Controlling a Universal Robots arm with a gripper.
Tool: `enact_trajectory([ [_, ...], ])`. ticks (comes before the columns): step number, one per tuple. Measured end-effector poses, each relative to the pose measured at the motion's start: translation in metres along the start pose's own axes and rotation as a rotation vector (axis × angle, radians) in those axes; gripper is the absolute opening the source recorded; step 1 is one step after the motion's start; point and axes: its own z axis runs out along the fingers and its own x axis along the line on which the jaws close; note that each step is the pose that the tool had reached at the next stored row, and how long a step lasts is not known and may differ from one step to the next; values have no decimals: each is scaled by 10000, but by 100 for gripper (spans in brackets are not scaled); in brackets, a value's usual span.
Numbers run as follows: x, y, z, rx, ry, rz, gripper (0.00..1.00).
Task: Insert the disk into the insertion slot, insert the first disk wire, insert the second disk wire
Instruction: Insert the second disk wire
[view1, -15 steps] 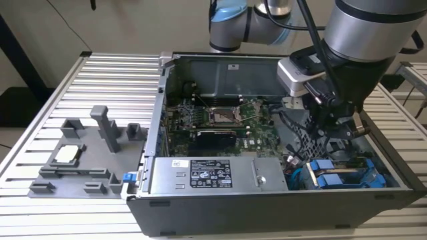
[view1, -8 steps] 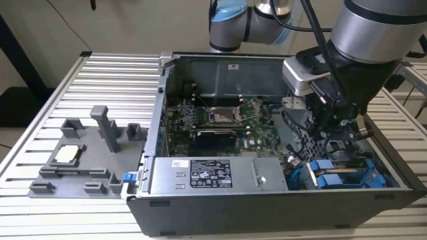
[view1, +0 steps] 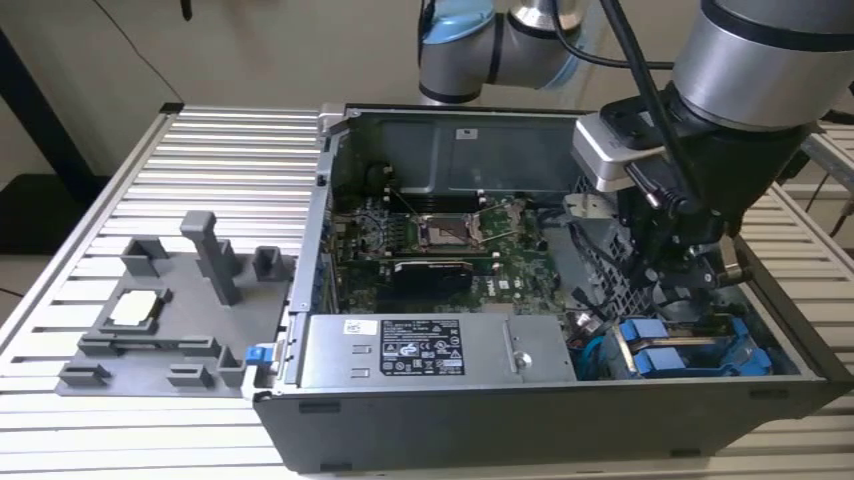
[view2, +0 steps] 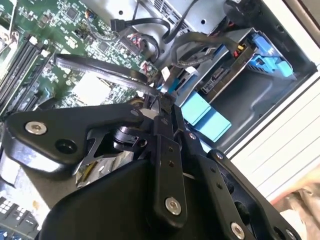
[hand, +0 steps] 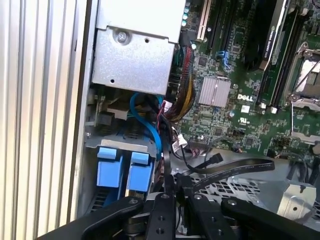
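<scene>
Gripper (view2: 161, 102) pinched shut on a flat black wire (view2: 100, 70) just beside the disk (view2: 207, 117). The wire looked light, limp; hold near its connector.

Loose black cables (hand: 220, 167) cross the space above the drive cage (view1: 694, 355), crowding the gripper (view2: 162, 102). The power supply (view1: 427, 350) walls one side, the case wall (view1: 787, 310) the other.

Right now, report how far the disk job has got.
Done, apparently: the disk sits beside a similar blue-fronted unit in the grey drive cage. In hand: the gripper, fingers pinched on a flat black wire beside the cage. Left: wire insertion looks unfinished; I cannot tell the second wire's state.
</scene>
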Motion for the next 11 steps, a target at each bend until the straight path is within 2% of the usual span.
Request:
enact_trajectory([
  [5,67,-35,9,-123,-10,12,16],
  [11,133,-117,50,-177,-18,20,16],
])
